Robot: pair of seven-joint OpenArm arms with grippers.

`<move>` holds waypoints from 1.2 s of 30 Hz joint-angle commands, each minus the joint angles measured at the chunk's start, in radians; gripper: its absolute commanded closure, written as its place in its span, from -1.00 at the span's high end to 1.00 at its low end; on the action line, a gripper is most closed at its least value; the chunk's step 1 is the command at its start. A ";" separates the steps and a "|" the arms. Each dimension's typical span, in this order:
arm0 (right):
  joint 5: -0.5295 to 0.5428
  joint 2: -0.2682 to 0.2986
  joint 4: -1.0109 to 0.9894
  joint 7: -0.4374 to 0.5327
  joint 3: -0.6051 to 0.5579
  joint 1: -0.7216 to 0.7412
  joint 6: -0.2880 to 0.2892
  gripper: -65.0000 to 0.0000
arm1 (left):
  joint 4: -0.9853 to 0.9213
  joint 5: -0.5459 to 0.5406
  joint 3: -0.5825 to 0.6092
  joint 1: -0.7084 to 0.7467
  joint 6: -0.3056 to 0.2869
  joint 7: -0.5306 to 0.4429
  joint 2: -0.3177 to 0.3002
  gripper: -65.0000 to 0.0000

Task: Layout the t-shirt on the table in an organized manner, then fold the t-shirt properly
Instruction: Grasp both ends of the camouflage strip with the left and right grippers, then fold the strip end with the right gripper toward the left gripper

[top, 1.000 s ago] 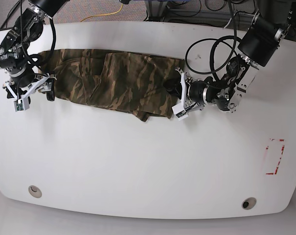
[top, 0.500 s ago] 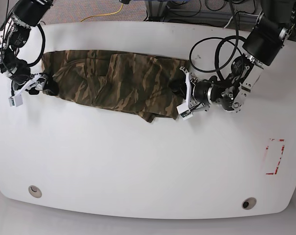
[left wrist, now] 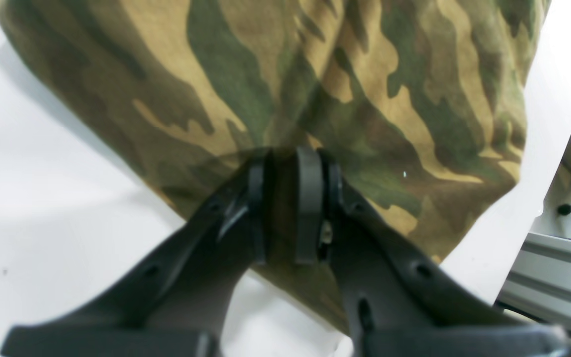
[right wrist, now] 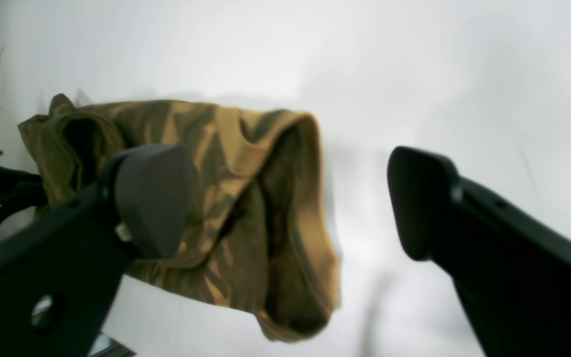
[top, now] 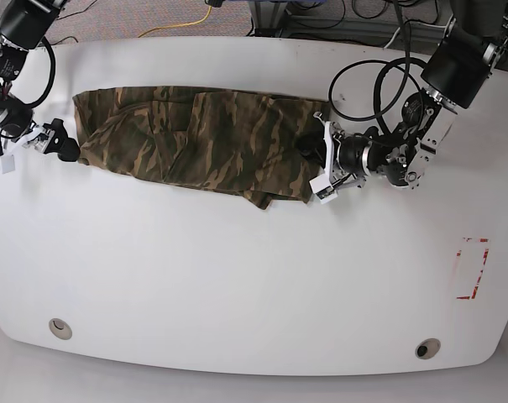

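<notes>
In my left wrist view the t-shirt (left wrist: 345,89) runs off the top edge, and the fold pinched in my left tool (left wrist: 284,208) is hidden between the pads. My right wrist view is soft: the cloth's near end is blurred, and part of its middle disappears behind one finger (right wrist: 151,198) of my right tool (right wrist: 285,203). In the base view my right tool sits against the left edge, too small to read, and the desk (top: 237,277) is cropped at both sides.
</notes>
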 commanded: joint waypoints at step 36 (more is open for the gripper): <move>0.061 -0.082 -0.007 0.016 -0.122 -0.049 0.002 0.84 | -0.013 0.121 -0.029 0.020 0.036 0.116 -0.021 -0.77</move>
